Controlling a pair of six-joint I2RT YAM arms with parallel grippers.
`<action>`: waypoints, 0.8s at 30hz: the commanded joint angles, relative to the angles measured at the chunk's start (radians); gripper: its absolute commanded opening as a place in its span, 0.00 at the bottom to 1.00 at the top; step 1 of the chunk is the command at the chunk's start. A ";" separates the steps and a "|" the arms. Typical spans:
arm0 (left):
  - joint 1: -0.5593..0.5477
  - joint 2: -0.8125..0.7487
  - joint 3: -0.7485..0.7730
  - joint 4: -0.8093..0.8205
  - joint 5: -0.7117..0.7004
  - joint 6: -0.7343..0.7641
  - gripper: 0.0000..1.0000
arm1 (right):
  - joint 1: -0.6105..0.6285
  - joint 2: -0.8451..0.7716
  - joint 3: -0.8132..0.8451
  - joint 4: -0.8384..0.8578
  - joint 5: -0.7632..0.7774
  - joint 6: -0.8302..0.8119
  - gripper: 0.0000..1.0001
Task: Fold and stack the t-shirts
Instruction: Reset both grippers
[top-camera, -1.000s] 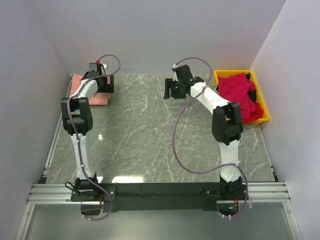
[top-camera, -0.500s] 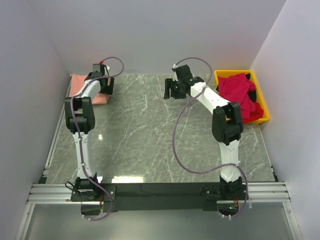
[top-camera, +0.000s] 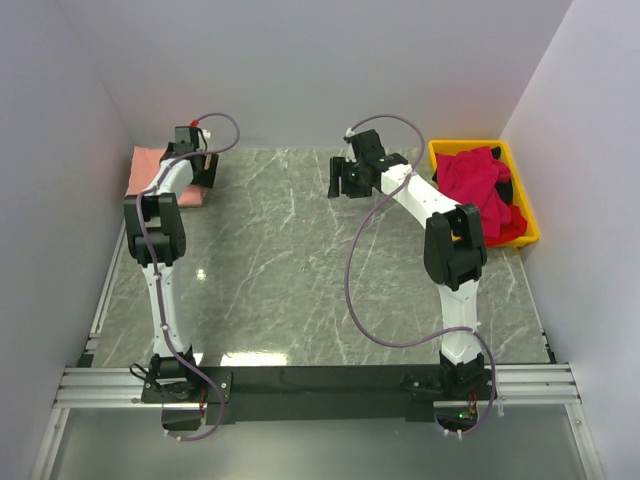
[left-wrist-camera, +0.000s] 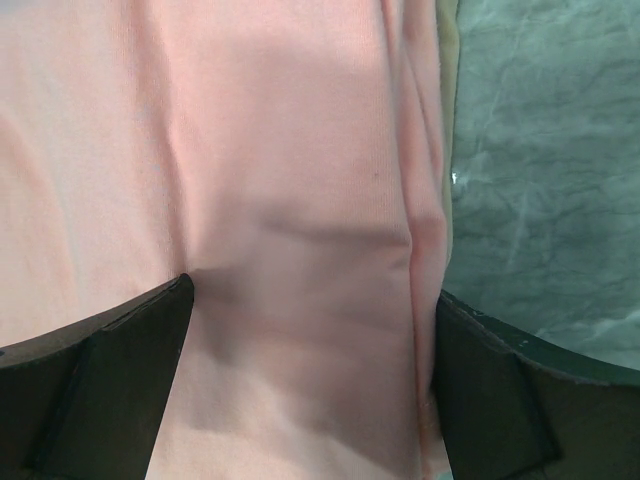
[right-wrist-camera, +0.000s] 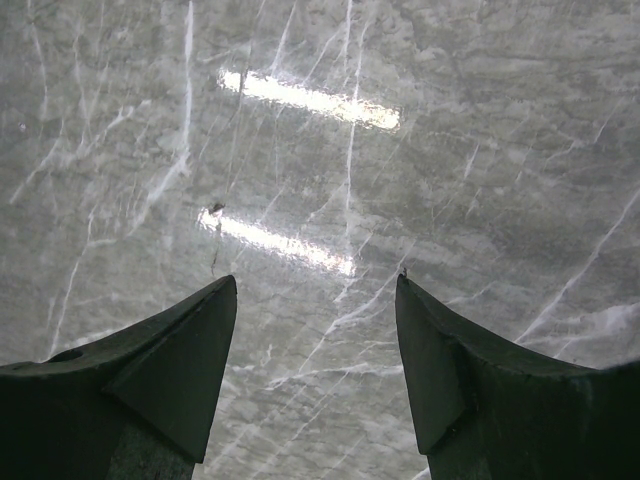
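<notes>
Left gripper (top-camera: 190, 160) was held wide over the folded pink tee (top-camera: 143, 172) at the far-left corner, seemingly to settle it there, while the right gripper (top-camera: 340, 182) was poised open and empty over the table (top-camera: 300, 270).

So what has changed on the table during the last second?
The left hand moved left toward the wall, and the folded pink t-shirt under it slid left with it; its jaws are wide open. The right hand, open over bare table, and the red t-shirts in the yellow bin stayed put.
</notes>
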 joint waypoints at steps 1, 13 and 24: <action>0.017 -0.005 0.043 0.016 0.023 0.043 0.99 | 0.009 -0.022 0.015 0.013 0.002 -0.008 0.71; 0.014 -0.260 0.136 -0.076 0.146 0.054 0.99 | -0.028 -0.145 -0.010 -0.015 -0.050 -0.174 0.82; -0.047 -0.468 0.021 -0.274 0.463 -0.143 0.99 | -0.186 -0.396 -0.200 -0.091 -0.133 -0.255 0.86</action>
